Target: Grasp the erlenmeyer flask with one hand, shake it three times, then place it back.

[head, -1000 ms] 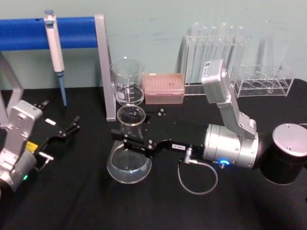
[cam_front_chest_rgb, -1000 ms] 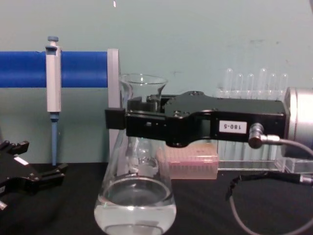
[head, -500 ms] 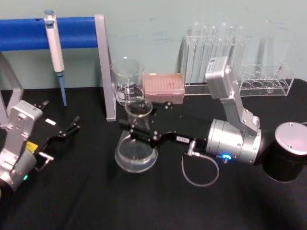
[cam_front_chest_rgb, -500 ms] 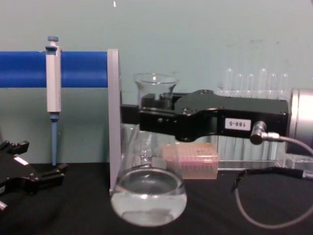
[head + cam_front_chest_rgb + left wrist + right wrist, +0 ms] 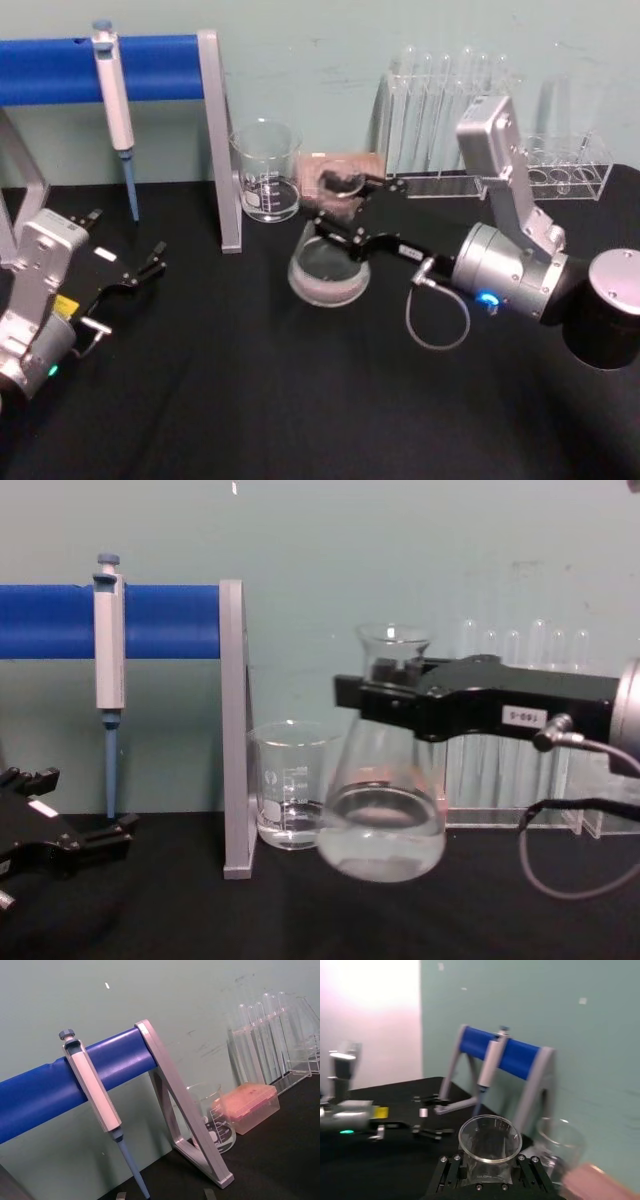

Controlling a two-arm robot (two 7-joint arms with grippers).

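Your right gripper [image 5: 385, 698] has the flask [image 5: 380, 820] by the neck, jaws pinching the glass just under the flared lip. From the chest view the flask hangs off the black table [image 5: 250, 400], its wide base in the air, near the beaker [image 5: 290, 795] and to its right, in front of the pink tip box [image 5: 450, 100]. It looks tipped rather than upright, with the base swung toward you, though the angle makes the exact lean hard to judge. A little clear liquid sits in the bottom.

Your left gripper [image 5: 125, 240] rests low on the left of the table, jaws spread and holding nothing, well apart from the flask. The pipette [image 5: 115, 90] hangs on the blue stand [image 5: 50, 68] behind it, untouched.

As for progress, the grasp is made and the flask is lifted, so the first step is done. The tilt and the raised position fit a shake under way, but you cannot count shakes from one moment, so treat all three as unconfirmed. What is certainly left is setting the flask back down: bring it upright, lower the base flat onto the open cloth clear of the beaker, then release the neck. Mind the beaker and the stand's grey leg [image 5: 236, 730] close by on the left as you swing.
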